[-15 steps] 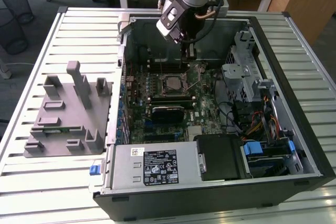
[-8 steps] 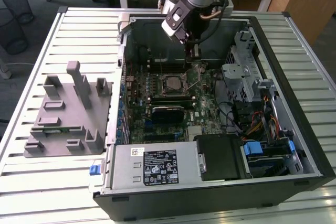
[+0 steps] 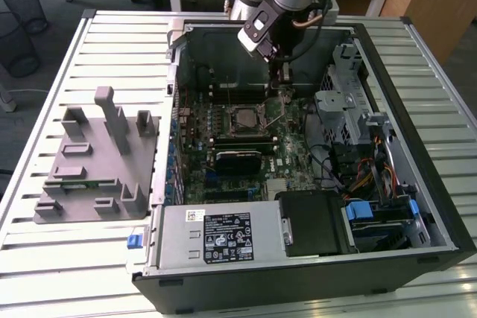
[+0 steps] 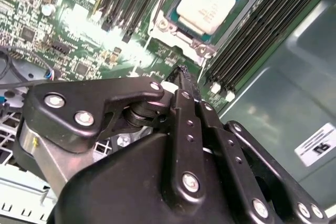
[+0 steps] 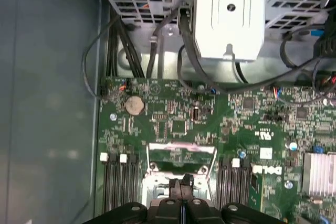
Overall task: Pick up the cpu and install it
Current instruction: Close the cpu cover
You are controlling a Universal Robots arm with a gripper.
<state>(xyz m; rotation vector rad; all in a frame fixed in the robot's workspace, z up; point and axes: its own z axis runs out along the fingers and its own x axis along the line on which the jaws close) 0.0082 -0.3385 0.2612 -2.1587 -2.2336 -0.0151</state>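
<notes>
So the whole thing sits on a slatted bench (image 3: 89, 258), with the open computer case (image 3: 298, 288) lying on it and the arm reaching down inside. The grey fixture (image 3: 97, 161) is out on the bench, well away from the hand. The motherboard (image 5: 236, 108) is underneath the hand, and the bit that matters is the socket (image 3: 246, 118). The cpu (image 4: 207, 3) looks like it's lying flat in there, pale metal top facing up, not in the hand at all. The hand (image 4: 181, 77) has its fingers pressed together with nothing between them. It's hovering over the board with the cpu just ahead of the fingertips, near but not touching. The chip is square, so there's no real long axis, though its edges run skewed to the line of the fingers in the second wrist view. That view is the one that gives you the cpu's top and how it sits in the socket. The first wrist view looks along the closed hand (image 5: 184, 184) and shows a metal frame (image 5: 181, 156) with an open window just past the fingertips and black memory slots (image 5: 118, 182) either side. Can't tell from it whether that frame is raised or down. In the exterior view the hand (image 3: 282, 91) hangs right beside the socket.
</notes>
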